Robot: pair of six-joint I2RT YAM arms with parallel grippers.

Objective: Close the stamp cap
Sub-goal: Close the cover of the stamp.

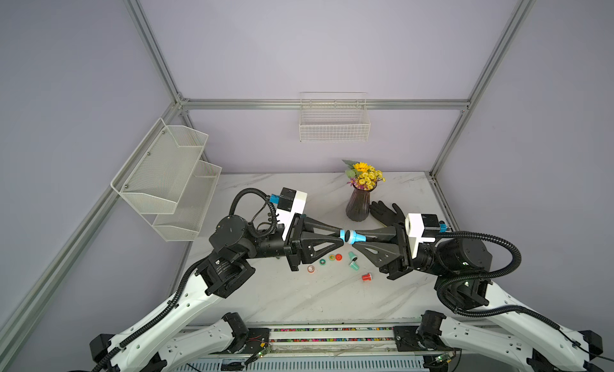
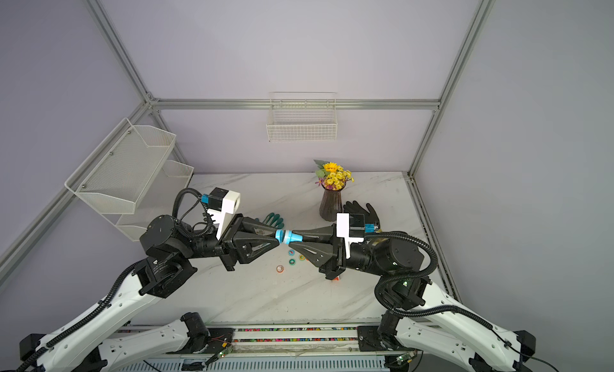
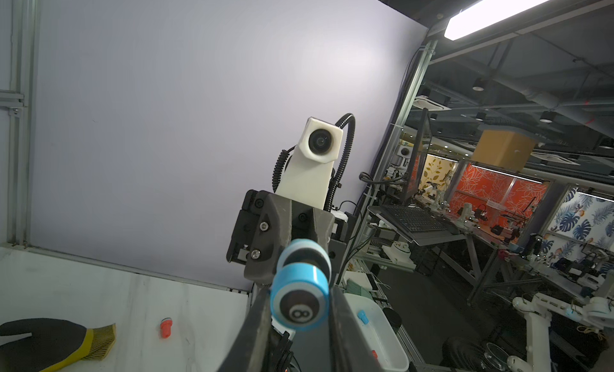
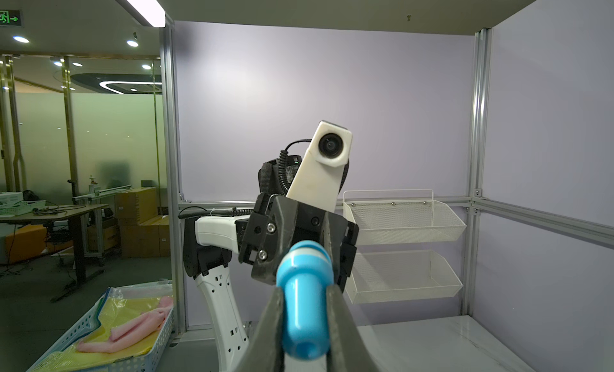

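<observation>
My left claw (image 1: 341, 236) is clamped on the blue cap (image 3: 300, 300), and my right claw (image 1: 360, 239) is clamped on the handle of the blue stamp (image 4: 304, 307). I hold both in the air, tip to tip, over the middle of the worktop (image 1: 299, 297). Cap and stamp head sit in line, end to end, and both top views show a dark band between them. Whether the cap is fully seated I cannot tell. Below them small loose stamps and caps (image 1: 354, 265) lie on the worktop, a red one (image 1: 366, 277) nearest the front edge. A vase of flowers (image 1: 358, 206) stands toward the back edge.
</observation>
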